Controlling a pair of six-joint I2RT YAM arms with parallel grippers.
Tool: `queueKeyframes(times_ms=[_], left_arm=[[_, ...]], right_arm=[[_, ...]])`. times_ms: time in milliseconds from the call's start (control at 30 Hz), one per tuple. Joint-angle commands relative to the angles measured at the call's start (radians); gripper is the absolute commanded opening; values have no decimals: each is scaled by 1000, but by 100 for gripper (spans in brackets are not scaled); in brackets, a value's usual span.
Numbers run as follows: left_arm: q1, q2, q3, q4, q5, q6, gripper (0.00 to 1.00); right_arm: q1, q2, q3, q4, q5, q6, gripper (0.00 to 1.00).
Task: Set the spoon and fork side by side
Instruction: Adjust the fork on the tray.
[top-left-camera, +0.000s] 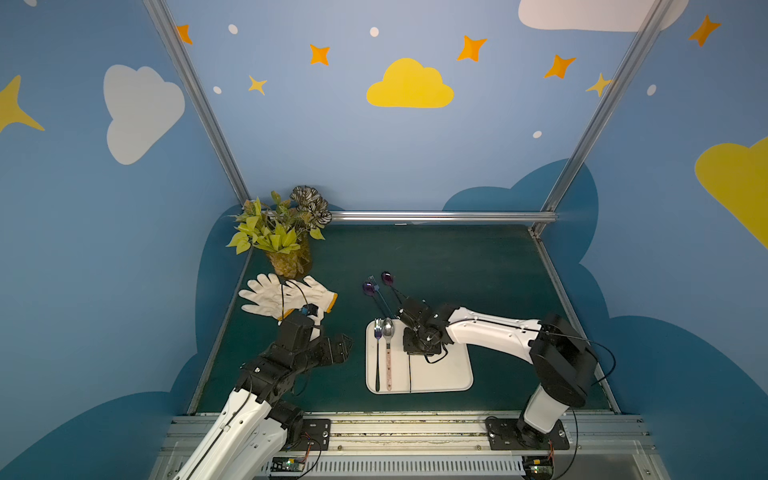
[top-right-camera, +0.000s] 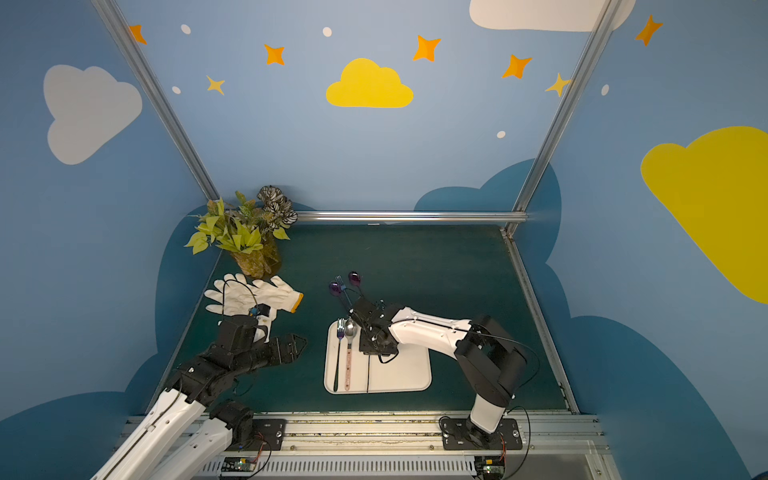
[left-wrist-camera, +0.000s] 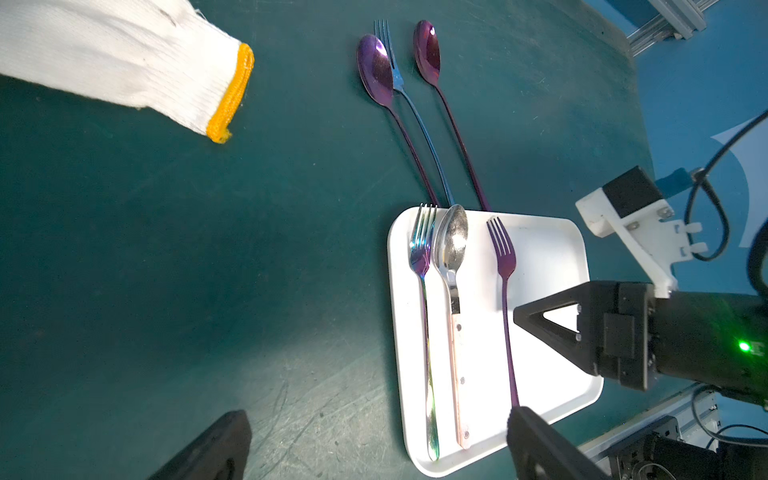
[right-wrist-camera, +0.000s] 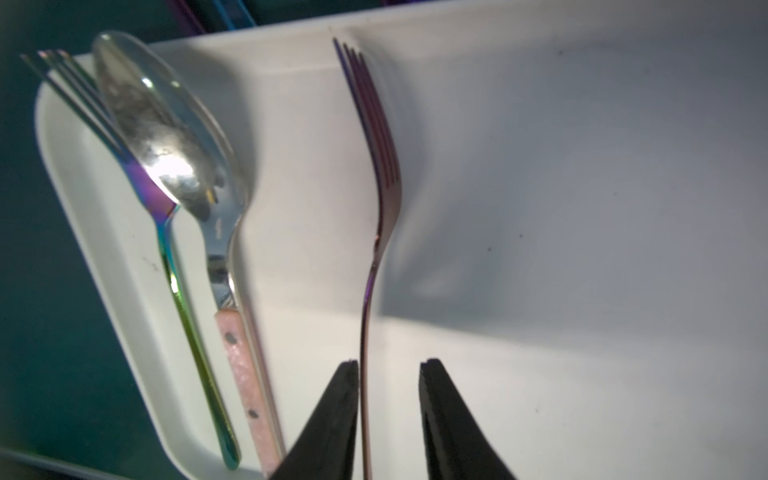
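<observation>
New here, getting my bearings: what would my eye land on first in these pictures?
The white tray near the front of the green table, with a rainbow fork and silver spoon side by side along its left edge. Over it, the right hand straddles a purple fork, jaws parted.

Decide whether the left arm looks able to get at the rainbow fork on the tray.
Probably yes. The left gripper hangs open beside the tray, on the side where the rainbow fork lies at its edge, with bare mat between. The right gripper is across at the purple fork.
</observation>
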Motion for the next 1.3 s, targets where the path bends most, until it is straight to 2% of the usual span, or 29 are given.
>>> queueKeyframes(times_ms=[0, 800, 933, 1067, 1267], left_arm=[[-3, -5, -5, 3, 3, 3, 100], [-3, -7, -2, -5, -5, 3, 100], [-4, -8, -2, -4, -5, 4, 100], [-5, -7, 0, -4, -6, 4, 100], [-5, -7, 1, -4, -7, 4, 100]], right_arm=[[13, -27, 24, -31, 16, 16, 31], [-32, 108, 54, 51, -40, -4, 17], [-35, 112, 48, 51, -39, 1, 11], [-39, 107, 43, 50, -40, 4, 0], [-53, 43, -1, 130, -66, -18, 0]])
